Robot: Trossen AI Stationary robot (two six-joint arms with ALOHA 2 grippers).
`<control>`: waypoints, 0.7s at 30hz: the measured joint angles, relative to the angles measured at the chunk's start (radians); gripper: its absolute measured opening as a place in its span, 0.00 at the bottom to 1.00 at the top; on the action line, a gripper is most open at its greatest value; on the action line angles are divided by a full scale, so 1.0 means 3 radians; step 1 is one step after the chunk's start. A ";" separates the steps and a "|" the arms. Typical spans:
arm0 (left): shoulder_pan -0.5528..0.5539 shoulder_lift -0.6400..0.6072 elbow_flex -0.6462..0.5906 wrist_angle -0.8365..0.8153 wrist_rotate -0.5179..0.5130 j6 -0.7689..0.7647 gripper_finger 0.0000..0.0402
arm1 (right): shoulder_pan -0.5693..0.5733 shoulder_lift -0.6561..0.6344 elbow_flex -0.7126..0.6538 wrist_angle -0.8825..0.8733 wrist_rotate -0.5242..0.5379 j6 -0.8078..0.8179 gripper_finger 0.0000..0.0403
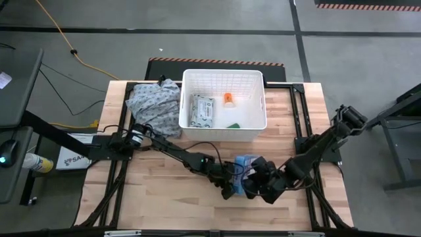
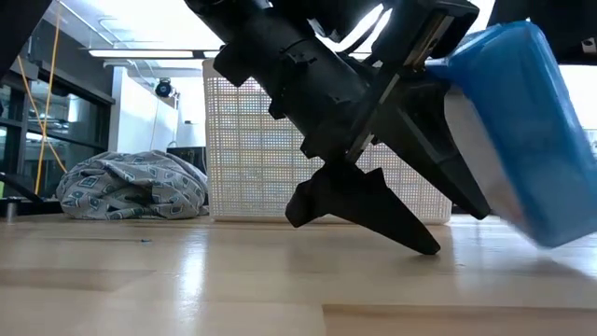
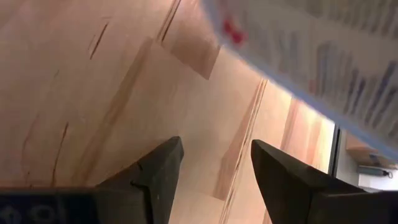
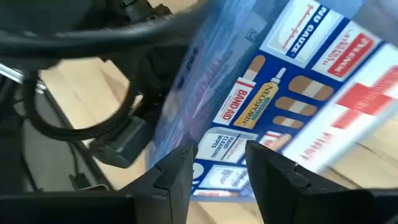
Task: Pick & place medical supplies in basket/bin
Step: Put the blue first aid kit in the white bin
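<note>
Both pincers [image 1: 231, 185] [image 1: 258, 186] meet at the blue box [image 1: 245, 162], above the tabletop [image 1: 158, 197]. Left is spread, empty; right grips the box. Advise a secure pinch before carrying to the basket [image 1: 223, 76].

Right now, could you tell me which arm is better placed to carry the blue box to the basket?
Probably the right. The right gripper has the blue box gripped between its jaws, filling its wrist view. The left gripper points down at bare table, jaws open and empty. The basket lies beyond both.
</note>
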 joint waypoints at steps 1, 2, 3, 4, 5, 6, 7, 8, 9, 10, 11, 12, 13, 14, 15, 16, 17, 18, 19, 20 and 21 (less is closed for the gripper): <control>0.0000 0.0000 0.0000 -0.0002 0.0001 0.0001 0.59 | 0.0009 0.0002 -0.0001 -0.0025 0.0001 0.0001 0.35; 0.0000 0.0000 0.0001 -0.0005 0.0007 0.0003 0.59 | 0.0020 0.0002 -0.0003 -0.0045 -0.0001 0.0004 0.35; 0.0000 0.0000 0.0001 -0.0006 0.0017 0.0007 0.59 | 0.0030 0.0002 -0.0003 -0.0066 -0.0004 0.0010 0.35; 0.0000 0.0000 0.0003 -0.0007 0.0020 0.0012 0.59 | 0.0034 0.0002 -0.0003 -0.0095 -0.0012 0.0026 0.35; 0.0000 -0.0001 0.0003 -0.0008 0.0020 0.0012 0.59 | 0.0035 0.0002 -0.0003 -0.0118 -0.0020 0.0039 0.35; 0.0001 -0.0001 0.0003 -0.0010 0.0022 0.0011 0.59 | 0.0035 0.0002 -0.0003 -0.0133 -0.0028 0.0048 0.35; 0.0001 -0.0001 0.0003 -0.0011 0.0025 0.0011 0.59 | 0.0035 0.0002 -0.0003 -0.0141 -0.0036 0.0054 0.35; 0.0001 -0.0002 0.0003 -0.0012 0.0026 0.0011 0.59 | 0.0035 0.0003 -0.0004 -0.0144 -0.0049 0.0054 0.35; 0.0001 -0.0003 0.0003 -0.0014 0.0027 0.0012 0.59 | 0.0035 0.0003 -0.0004 -0.0147 -0.0067 0.0055 0.35; 0.0001 -0.0003 0.0003 -0.0015 0.0027 0.0012 0.59 | 0.0035 0.0003 -0.0006 -0.0153 -0.0085 0.0055 0.35; 0.0001 -0.0003 0.0003 -0.0016 0.0028 0.0012 0.59 | 0.0037 0.0003 -0.0007 -0.0162 -0.0099 0.0056 0.35; 0.0001 -0.0003 0.0003 -0.0017 0.0029 0.0013 0.59 | 0.0037 0.0005 -0.0007 -0.0173 -0.0113 0.0062 0.35; 0.0001 -0.0003 0.0003 -0.0019 0.0029 0.0015 0.59 | 0.0037 0.0005 -0.0007 -0.0191 -0.0121 0.0073 0.35; 0.0001 -0.0004 0.0003 -0.0019 0.0031 0.0025 0.59 | 0.0037 0.0006 -0.0007 -0.0214 -0.0126 0.0085 0.35; 0.0001 -0.0004 0.0003 -0.0019 0.0031 0.0024 0.59 | 0.0037 0.0006 -0.0007 -0.0237 -0.0133 0.0093 0.35; 0.0001 -0.0004 0.0003 -0.0020 0.0033 0.0024 0.59 | 0.0037 0.0006 -0.0007 -0.0256 -0.0142 0.0094 0.35; 0.0001 -0.0004 0.0001 -0.0020 0.0038 0.0025 0.60 | 0.0037 0.0006 -0.0008 -0.0259 -0.0160 0.0095 0.35; 0.0001 -0.0005 0.0001 -0.0019 0.0037 0.0024 0.60 | 0.0037 0.0006 -0.0008 -0.0257 -0.0164 0.0095 0.35; 0.0002 -0.0005 0.0001 -0.0017 0.0038 0.0024 0.60 | 0.0037 0.0006 -0.0008 -0.0258 -0.0164 0.0095 0.35; 0.0003 -0.0005 0.0001 -0.0014 0.0039 0.0024 0.60 | 0.0039 0.0006 -0.0009 -0.0261 -0.0167 0.0095 0.35; 0.0003 -0.0005 0.0000 -0.0013 0.0039 0.0023 0.60 | 0.0040 0.0006 -0.0009 -0.0262 -0.0171 0.0095 0.35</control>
